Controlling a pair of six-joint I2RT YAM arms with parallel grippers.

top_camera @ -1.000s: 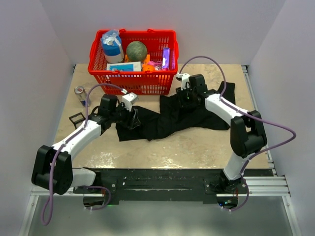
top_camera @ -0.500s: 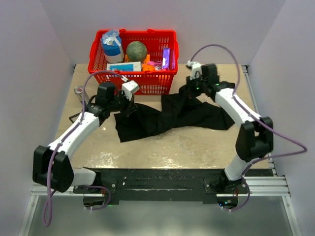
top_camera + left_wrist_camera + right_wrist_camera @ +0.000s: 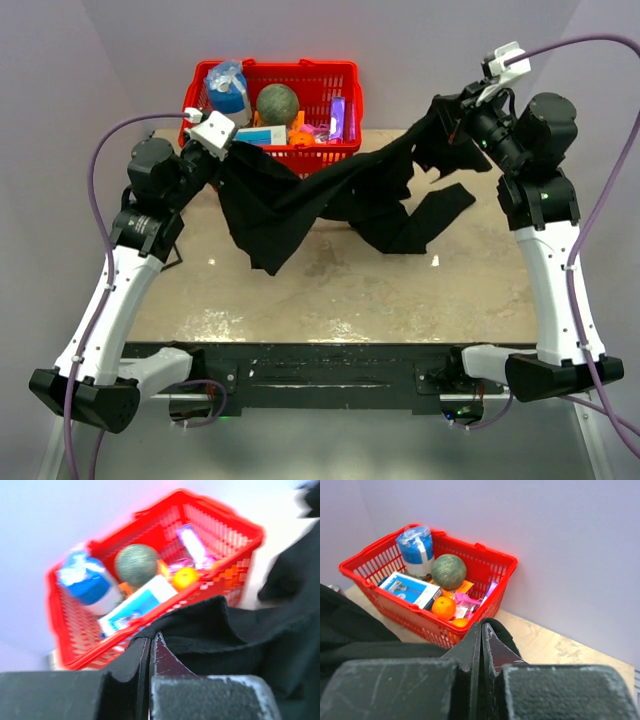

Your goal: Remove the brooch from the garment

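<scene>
Beige table (image 3: 330, 300) — red basket (image 3: 300, 165) at back, garment (image 3: 300, 200) partly resting there.

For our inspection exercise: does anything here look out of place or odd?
The black shirt hangs bunched in mid-air between the left gripper and right gripper, sagging toward the table; no brooch shows.

Garment (image 3: 290, 200): plain black; basket (image 3: 300, 64): red, open lattice walls; bench (image 3: 330, 290): mottled beige; ball (image 3: 277, 103): dull grey-green; carton (image 3: 410, 590): blue and white; left arm (image 3: 110, 295) and right arm (image 3: 555, 270): white links, black joints.
</scene>
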